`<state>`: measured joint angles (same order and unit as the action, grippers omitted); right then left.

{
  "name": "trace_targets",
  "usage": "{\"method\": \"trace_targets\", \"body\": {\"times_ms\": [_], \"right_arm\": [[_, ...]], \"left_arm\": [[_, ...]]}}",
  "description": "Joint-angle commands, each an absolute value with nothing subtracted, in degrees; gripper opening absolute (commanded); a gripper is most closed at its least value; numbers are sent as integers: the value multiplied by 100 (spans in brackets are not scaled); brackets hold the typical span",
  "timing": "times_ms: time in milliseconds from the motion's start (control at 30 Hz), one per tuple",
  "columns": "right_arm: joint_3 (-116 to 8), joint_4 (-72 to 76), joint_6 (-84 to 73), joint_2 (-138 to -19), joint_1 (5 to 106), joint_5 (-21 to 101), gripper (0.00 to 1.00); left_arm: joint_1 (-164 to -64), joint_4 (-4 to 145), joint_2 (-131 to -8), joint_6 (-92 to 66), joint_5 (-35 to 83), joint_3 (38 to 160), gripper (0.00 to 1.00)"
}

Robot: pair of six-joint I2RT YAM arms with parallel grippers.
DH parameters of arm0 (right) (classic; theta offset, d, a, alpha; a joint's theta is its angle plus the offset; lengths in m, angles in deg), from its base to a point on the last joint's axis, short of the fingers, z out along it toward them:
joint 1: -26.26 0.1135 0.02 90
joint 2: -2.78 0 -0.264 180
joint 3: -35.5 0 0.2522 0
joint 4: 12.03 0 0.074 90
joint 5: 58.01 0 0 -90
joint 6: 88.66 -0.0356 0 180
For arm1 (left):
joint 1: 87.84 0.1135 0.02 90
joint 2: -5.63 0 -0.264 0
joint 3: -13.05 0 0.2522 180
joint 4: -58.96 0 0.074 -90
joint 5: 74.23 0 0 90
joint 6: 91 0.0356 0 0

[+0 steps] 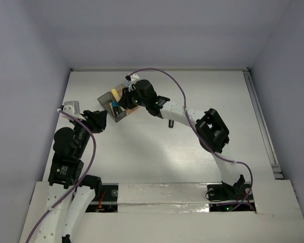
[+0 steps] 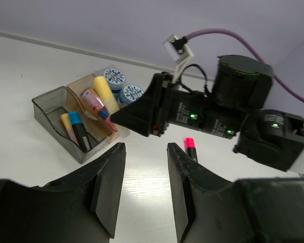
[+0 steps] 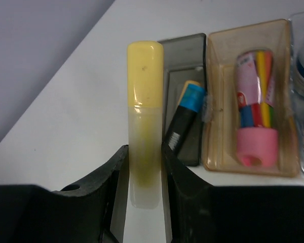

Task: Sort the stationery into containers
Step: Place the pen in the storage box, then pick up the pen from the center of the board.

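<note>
- Top external: the containers [image 1: 113, 105] sit toward the far left of the white desk [image 1: 157, 152].
- The right jaws hang directly over the containers, and the left jaws are just beside their near-left end.
- A red-black highlighter [image 1: 170, 123] lies alone on the desk, apart from the containers and close under the right arm.
- Left wrist: the left jaws stand apart with only bare desk between them, gripping nothing.
- Beyond them, the right jaws hold a yellow highlighter [image 2: 105, 93] raised by the containers.
- The grey bin [image 2: 48, 109] holds a blue-black highlighter [image 2: 78, 129] and an orange highlighter [image 2: 66, 123].
- The tan bin [image 2: 81, 82] holds the pink bottle piece [image 2: 93, 101].
- Two tape rolls [image 2: 114, 77] sit behind the tan bin in the clear bin.
- The red-black highlighter [image 2: 191, 148] lies on the desk to the right.
- Right wrist: the right jaws are closed on the lower, clear half of the yellow highlighter [image 3: 144, 101], its yellow cap pointing away.
- In this view the highlighter sits just left of the grey bin [image 3: 185, 43].
- The blue-black highlighter [image 3: 185, 119] lies in the grey bin, and the pink bottle piece [image 3: 256, 116] lies in the tan bin [image 3: 218, 101].
</note>
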<state>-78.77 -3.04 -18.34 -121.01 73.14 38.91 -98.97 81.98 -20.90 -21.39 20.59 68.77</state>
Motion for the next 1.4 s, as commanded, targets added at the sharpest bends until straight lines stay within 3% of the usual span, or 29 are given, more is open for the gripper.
{"method": "trace_targets", "body": {"times_ms": [0,133,267,367,433,500,667,767,800,867,1100,1133,1167,1200,1233,1300,1367], "right_arm": [[-8678,-706,-2098,-12685,7346,4499,18],[-9760,-145,-2029,-13432,7346,4535,21],[-10016,-108,-1915,-13582,7346,4377,24],[-10402,155,-1712,-13688,7346,4359,38],[-10403,270,-1677,-13653,7346,4333,56],[-10193,235,-1694,-13504,7346,4341,66],[-9869,-36,-1703,-13241,7346,4263,69],[-8991,-248,-1625,-12661,7346,3868,48],[-8283,-327,-1589,-12233,7346,3484,22],[-7454,-521,-1554,-11731,7346,2669,0],[-4517,-56,-2168,-9840,6293,1897,0],[-4288,-55,-2186,-9673,6161,1924,6],[-4077,49,-2117,-9515,6064,1950,18],[-4093,155,-2064,-9522,5924,2020,45],[-4162,591,-1985,-9566,5922,2047,55],[-4399,893,-1844,-9750,5922,2161,69],[-4418,921,-1844,-9821,5922,2223,73]], "left_arm": [[-9865,7975,-2048,-2078,2034,6891,35],[-9865,7949,-2074,-2087,2113,6865,35],[-9865,7940,-2109,-2078,2104,6883,35],[-9865,7940,-2066,-2069,2131,6865,35],[-9812,7923,-2074,-2078,2113,6865,35],[-9812,7905,-2127,-2078,2165,6865,35],[-9812,7914,-2109,-2087,2131,6865,35],[-9812,7931,-2101,-2078,2175,6865,35],[-9812,7958,-2074,-2069,2131,6865,35],[-9812,7967,-2048,-2069,2096,6865,35],[-9812,7984,-1977,-2078,2087,6874,35],[-9812,7967,-2003,-2078,2104,6874,35],[-9812,7949,-2039,-2087,2139,6874,35],[-9812,7923,-2030,-2087,2235,6856,35],[-9812,7923,-2013,-2104,2245,6848,35],[-9812,7923,-2012,-2104,2193,6847,35],[-9812,7931,-2082,-2096,2175,6865,35]]}}
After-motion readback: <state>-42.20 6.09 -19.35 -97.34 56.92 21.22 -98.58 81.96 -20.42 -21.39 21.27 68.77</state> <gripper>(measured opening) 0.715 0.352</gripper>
